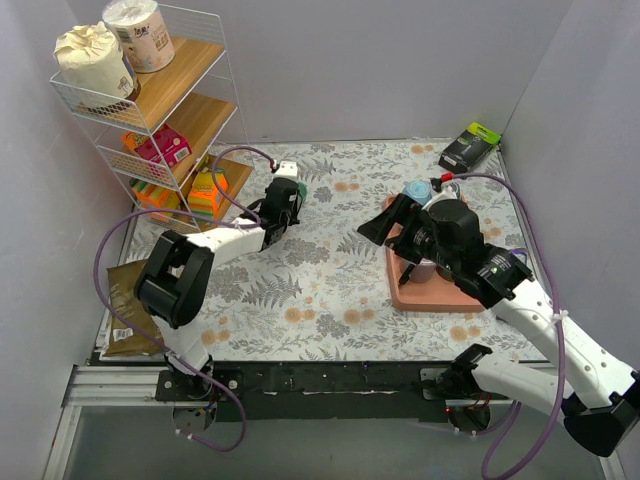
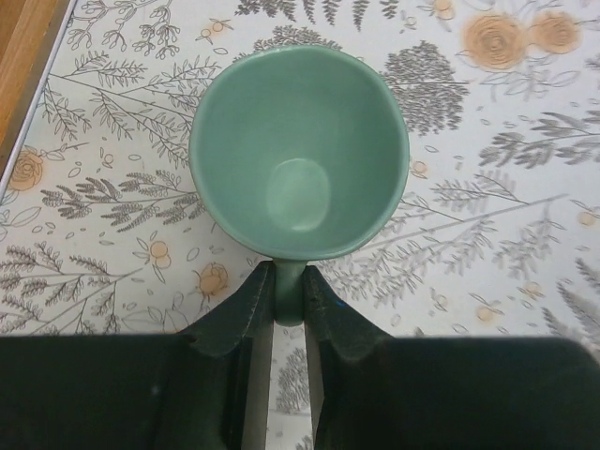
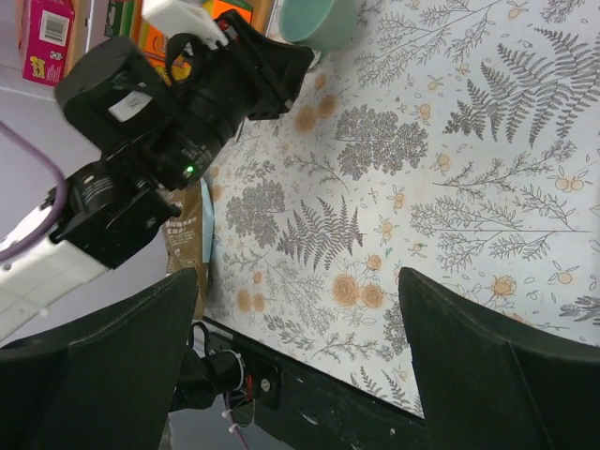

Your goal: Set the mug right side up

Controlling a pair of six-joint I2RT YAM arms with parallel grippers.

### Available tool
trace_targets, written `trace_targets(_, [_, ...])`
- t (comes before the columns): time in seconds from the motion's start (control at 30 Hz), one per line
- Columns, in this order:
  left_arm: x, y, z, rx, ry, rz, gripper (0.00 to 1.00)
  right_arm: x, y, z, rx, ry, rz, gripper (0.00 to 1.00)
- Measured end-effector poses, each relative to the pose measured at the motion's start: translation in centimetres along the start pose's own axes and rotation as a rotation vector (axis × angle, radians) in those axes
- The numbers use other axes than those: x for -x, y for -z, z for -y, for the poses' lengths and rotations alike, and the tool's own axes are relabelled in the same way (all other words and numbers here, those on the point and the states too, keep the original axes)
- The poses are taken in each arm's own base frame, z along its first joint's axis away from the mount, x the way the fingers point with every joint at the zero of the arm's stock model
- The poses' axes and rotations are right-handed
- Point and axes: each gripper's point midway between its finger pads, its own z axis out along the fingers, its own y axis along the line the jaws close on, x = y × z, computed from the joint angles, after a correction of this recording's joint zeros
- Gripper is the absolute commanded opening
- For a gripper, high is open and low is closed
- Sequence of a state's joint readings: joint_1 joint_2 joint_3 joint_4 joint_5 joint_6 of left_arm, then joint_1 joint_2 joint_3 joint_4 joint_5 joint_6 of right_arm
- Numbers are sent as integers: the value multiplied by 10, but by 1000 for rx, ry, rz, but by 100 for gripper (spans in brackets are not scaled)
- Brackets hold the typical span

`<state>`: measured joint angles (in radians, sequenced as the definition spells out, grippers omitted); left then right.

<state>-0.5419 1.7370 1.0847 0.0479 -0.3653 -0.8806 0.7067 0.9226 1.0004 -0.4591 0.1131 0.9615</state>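
Note:
A pale green mug [image 2: 300, 150] hangs just above the floral cloth, its open mouth turned toward the left wrist camera. My left gripper [image 2: 289, 281] is shut on the mug's handle [image 2: 289, 300], one finger on each side. From above, this gripper [image 1: 290, 195] is at the back left of the cloth, with a sliver of the mug [image 1: 298, 189] showing beside it. The right wrist view catches the mug [image 3: 319, 21] at its top edge. My right gripper [image 1: 385, 222] stands open and empty over the cloth's middle right, its jaws [image 3: 300, 347] wide apart.
A white wire shelf [image 1: 150, 100] with toilet rolls and boxes stands at the back left. A pink tray [image 1: 440, 295] lies under my right arm, a blue item [image 1: 418, 190] behind it. A black box [image 1: 470, 147] is at the back right, a brown packet [image 1: 125, 300] at the left edge.

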Motion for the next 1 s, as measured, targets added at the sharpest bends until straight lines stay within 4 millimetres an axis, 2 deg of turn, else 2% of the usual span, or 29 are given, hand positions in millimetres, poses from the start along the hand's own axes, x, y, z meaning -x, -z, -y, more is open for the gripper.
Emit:
trace_targets(0.1, [-9,-21,-7,32,-15,-15,0,12,-4,-3,-4,34,9,94])
trace_targets(0.2, [-7,-33,-14,63,-9,-13,0,25,-17,1,-13,52,-12,93])
trace_targets(0.3, [0,-39,-22,100,6,17,0,41,-31,19,-39,35,-19,93])
trace_targets(0.43, [1,-44,-29,150,22,44,0,56,-34,38,-48,9,-12,93])
trace_targets(0.67, [-17,-61,-35,194,56,44,0,55,-39,41,-25,34,-50,94])
trace_targets(0.83, [-17,-65,-43,191,97,61,13,53,-40,41,-21,42,-60,94])
trace_targets(0.87, [-17,-65,-45,191,102,65,20,53,-41,41,-21,41,-64,94])
trace_targets(1.0, [-17,-70,-52,193,113,67,38,50,-45,44,-27,36,-79,95])
